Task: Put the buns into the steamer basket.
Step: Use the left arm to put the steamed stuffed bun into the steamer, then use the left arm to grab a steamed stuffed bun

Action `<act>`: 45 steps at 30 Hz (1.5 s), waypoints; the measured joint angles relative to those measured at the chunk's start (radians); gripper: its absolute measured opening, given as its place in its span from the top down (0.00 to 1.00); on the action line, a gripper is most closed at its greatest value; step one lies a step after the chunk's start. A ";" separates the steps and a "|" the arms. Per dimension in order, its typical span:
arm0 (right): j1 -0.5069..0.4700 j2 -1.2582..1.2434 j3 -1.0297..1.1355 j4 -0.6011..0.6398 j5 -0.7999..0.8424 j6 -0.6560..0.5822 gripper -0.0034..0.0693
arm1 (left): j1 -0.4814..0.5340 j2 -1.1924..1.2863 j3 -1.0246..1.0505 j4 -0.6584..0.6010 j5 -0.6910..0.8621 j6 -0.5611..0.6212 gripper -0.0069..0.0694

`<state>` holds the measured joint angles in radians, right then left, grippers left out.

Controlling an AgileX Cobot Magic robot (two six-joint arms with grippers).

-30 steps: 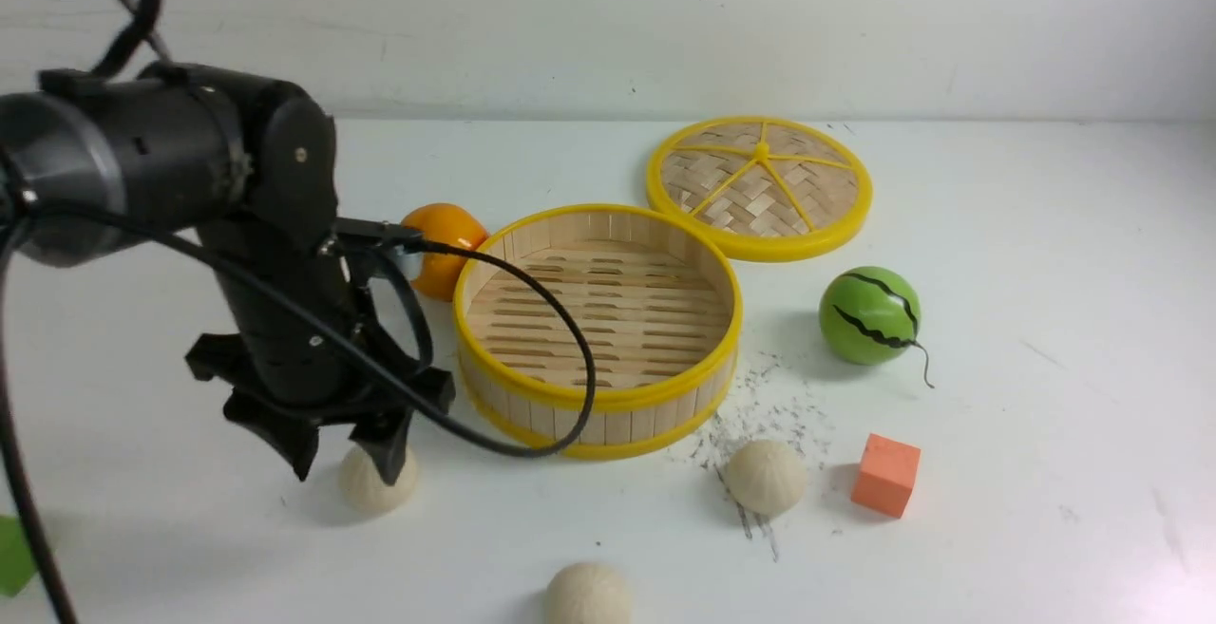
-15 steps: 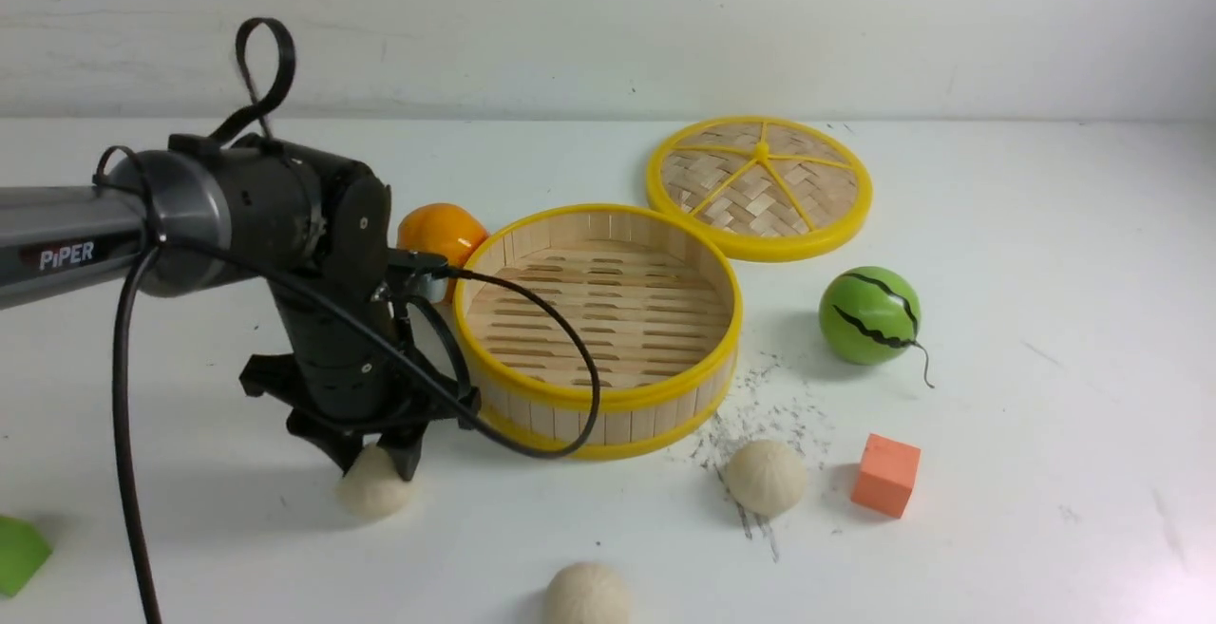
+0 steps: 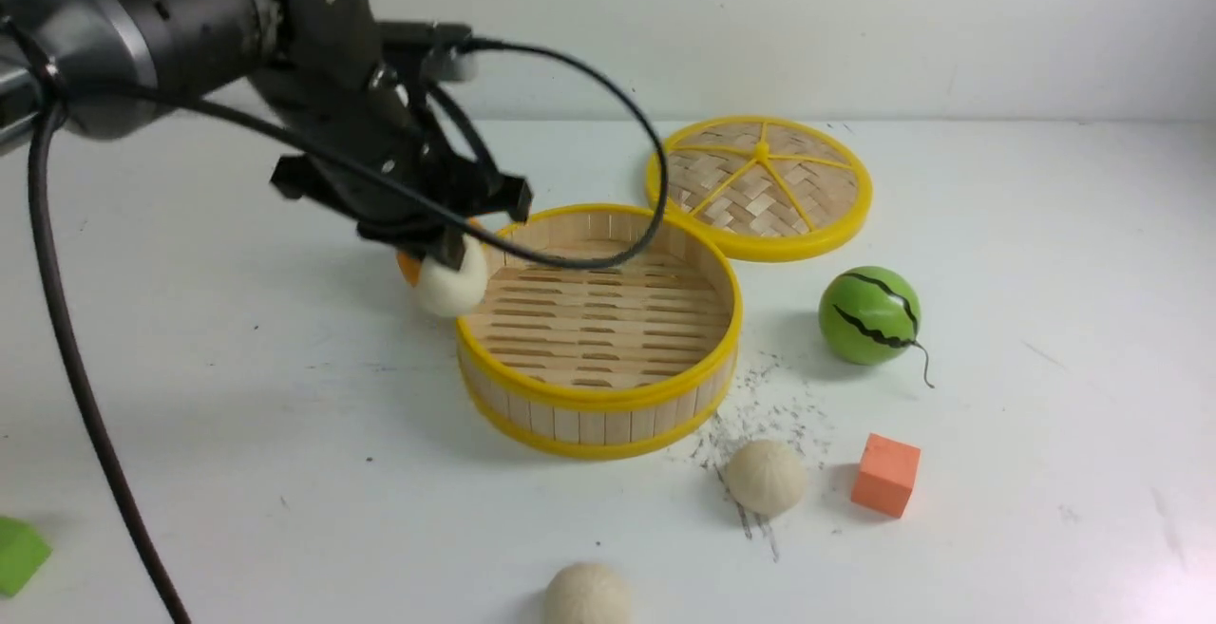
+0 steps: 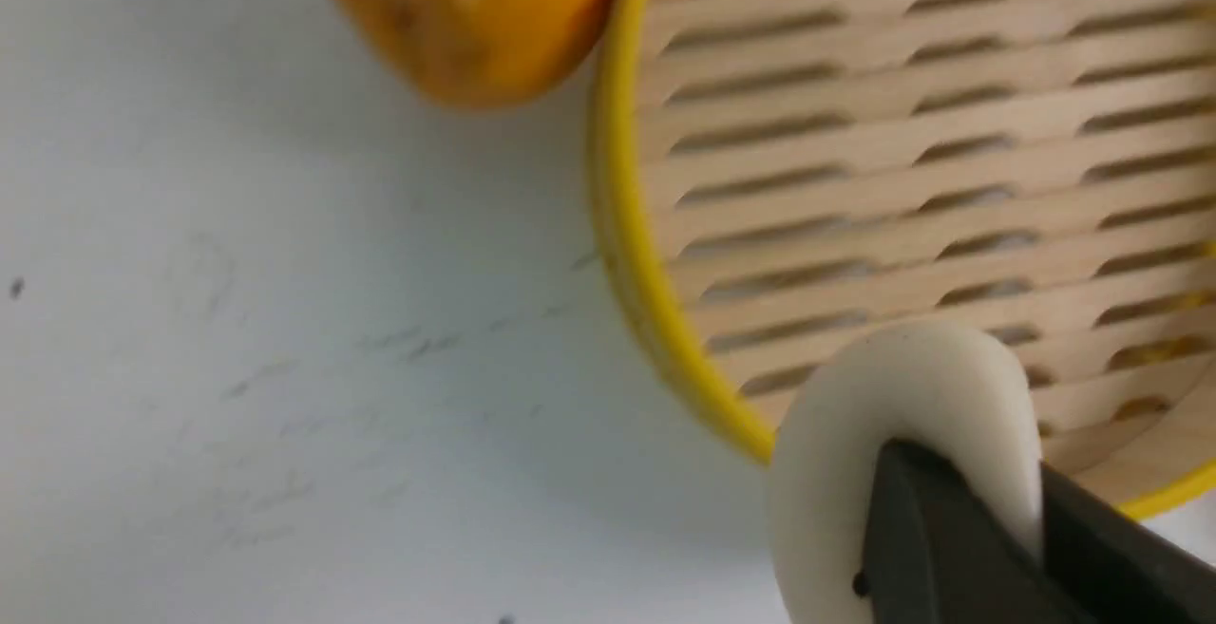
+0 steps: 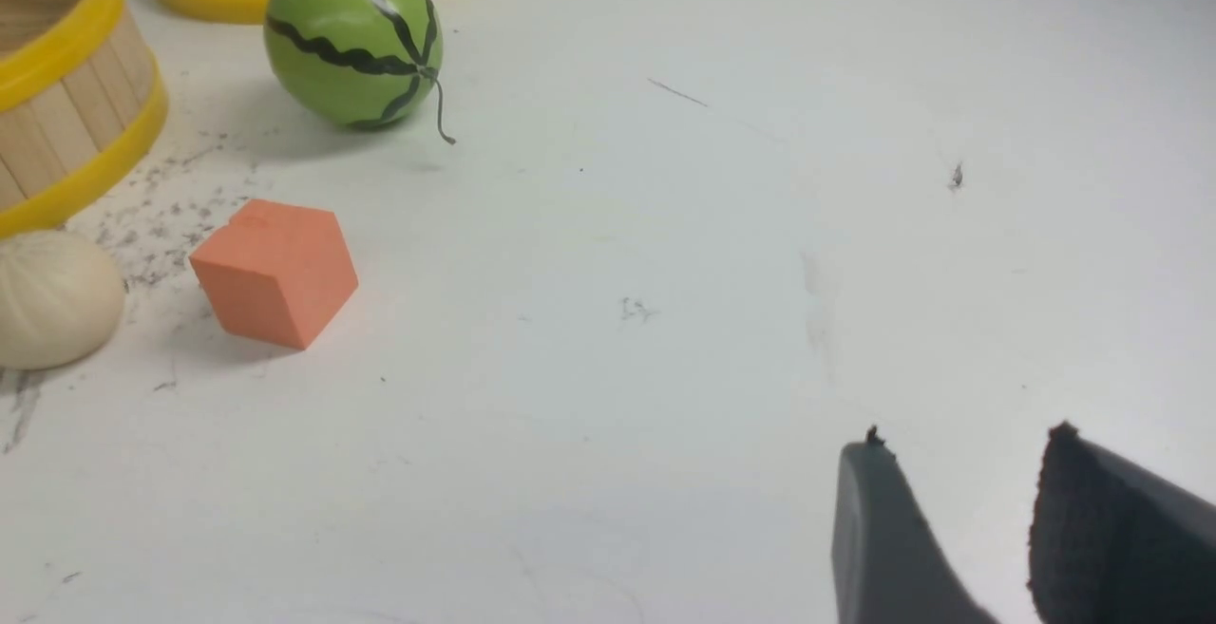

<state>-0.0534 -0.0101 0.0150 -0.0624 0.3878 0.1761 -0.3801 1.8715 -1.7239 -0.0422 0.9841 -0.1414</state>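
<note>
plain white desk (image 3: 190, 368), white wall behind. left fingers (image 3: 446, 249) are clamped on one bun (image 3: 450, 290), held up off the desk right over the steamer basket (image 3: 598, 398)'s left rim, so the slatted floor lies just to the bun's right. another bun (image 3: 766, 477) and a third bun (image 3: 588, 594) sit on the desk in front of the basket. right fingers (image 5: 883, 529) are partly open, empty and well away.
</note>
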 joint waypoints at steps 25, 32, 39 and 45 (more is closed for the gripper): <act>0.000 0.000 0.000 0.000 0.000 0.000 0.62 | -0.063 0.329 -0.287 0.136 0.075 -0.118 0.06; 0.000 0.000 0.000 0.000 0.000 0.000 0.62 | -0.100 0.145 -0.356 0.075 0.213 -0.070 0.18; 0.000 0.000 0.000 0.000 0.000 0.000 0.62 | -0.250 0.034 -0.340 0.078 0.261 -0.065 0.25; 0.000 0.000 0.000 0.000 0.000 0.000 0.62 | -0.350 -0.050 -0.190 0.082 0.262 -0.084 0.25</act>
<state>-0.0534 -0.0101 0.0150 -0.0624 0.3878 0.1761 -0.7299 1.8214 -1.9135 0.0397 1.2459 -0.2258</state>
